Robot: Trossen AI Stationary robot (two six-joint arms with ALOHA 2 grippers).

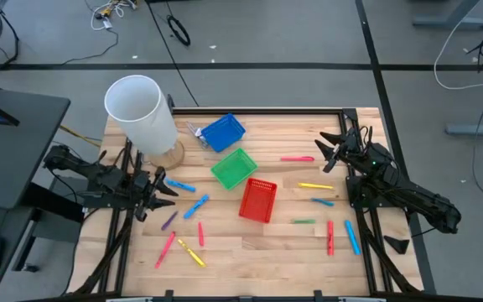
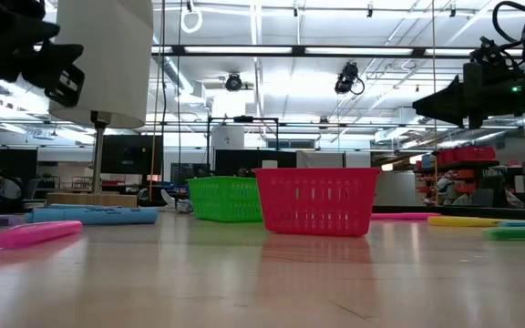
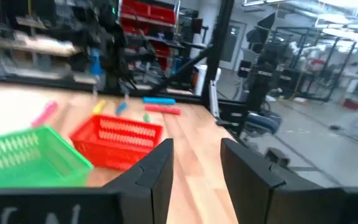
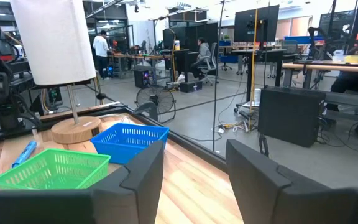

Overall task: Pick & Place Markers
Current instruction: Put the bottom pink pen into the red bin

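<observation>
Markers lie flat on the wooden table in two loose groups. The left group holds a blue one (image 1: 179, 185), another blue (image 1: 195, 206), purple (image 1: 168, 221), red (image 1: 199, 233), pink (image 1: 165, 249) and yellow (image 1: 191, 252). The right group holds pink (image 1: 296, 158), yellow (image 1: 315, 185), green (image 1: 303, 221), red (image 1: 330, 237) and blue (image 1: 352, 236). My left gripper (image 1: 159, 189) hovers open at the left edge, beside the nearest blue marker. My right gripper (image 1: 324, 151) hovers open near the right far corner, just right of the pink marker. The wrist views show both pairs of fingers apart, left (image 3: 196, 168) and right (image 4: 194, 168), holding nothing.
Three mesh baskets sit in a slanting row mid-table: blue (image 1: 222, 132), green (image 1: 233, 168), red (image 1: 257, 200). A lamp with a tall white shade (image 1: 139, 113) stands on a round wooden base at the far left. Bare wood lies along the near edge (image 1: 258, 260).
</observation>
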